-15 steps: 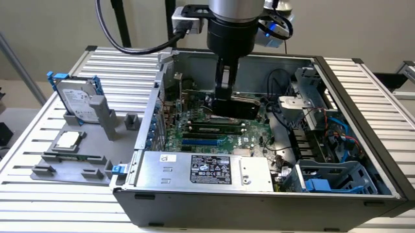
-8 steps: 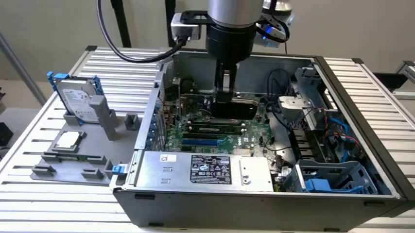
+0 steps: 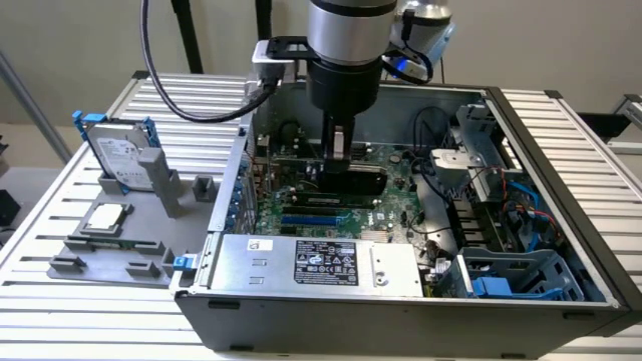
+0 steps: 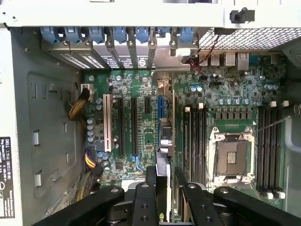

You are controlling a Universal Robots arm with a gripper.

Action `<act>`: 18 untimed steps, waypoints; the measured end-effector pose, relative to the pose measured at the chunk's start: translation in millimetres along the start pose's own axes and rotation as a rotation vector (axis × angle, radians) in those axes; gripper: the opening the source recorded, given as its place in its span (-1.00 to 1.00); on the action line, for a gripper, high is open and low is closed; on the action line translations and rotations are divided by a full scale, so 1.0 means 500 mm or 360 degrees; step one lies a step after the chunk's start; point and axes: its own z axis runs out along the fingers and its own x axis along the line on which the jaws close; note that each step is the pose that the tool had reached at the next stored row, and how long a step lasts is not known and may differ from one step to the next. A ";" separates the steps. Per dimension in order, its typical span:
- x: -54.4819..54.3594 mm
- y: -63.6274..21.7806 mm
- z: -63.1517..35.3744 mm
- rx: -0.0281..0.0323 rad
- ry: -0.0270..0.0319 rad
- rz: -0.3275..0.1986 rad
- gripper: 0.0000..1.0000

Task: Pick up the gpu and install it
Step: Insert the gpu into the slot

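As far as I can see, the gripper (image 3: 339, 156) is down inside the open PC case (image 3: 576, 162), fingers clamped on the top edge of the gpu (image 3: 356, 180). The card stands on edge over the green motherboard (image 3: 396, 192), in line with the expansion slots (image 4: 134, 127). Whether it's seated or just touching, I can't tell. The hard drive (image 3: 120, 154) sits outside the case, on the exterior view's left.

Counted: 1 gpu (image 3: 359, 181), 1 hard drive (image 3: 119, 156), 1 CPU chip (image 3: 105, 216), 1 computer case (image 3: 401, 322), 1 power supply (image 3: 311, 263), 1 grey holder (image 3: 95, 259).
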 end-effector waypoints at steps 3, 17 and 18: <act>0.002 0.012 0.011 0.00005 -0.00001 0.0000 -1.00; 0.006 0.034 0.061 0.00028 -0.00003 0.0000 -1.00; 0.007 0.035 0.065 0.00028 -0.00002 0.0000 -1.00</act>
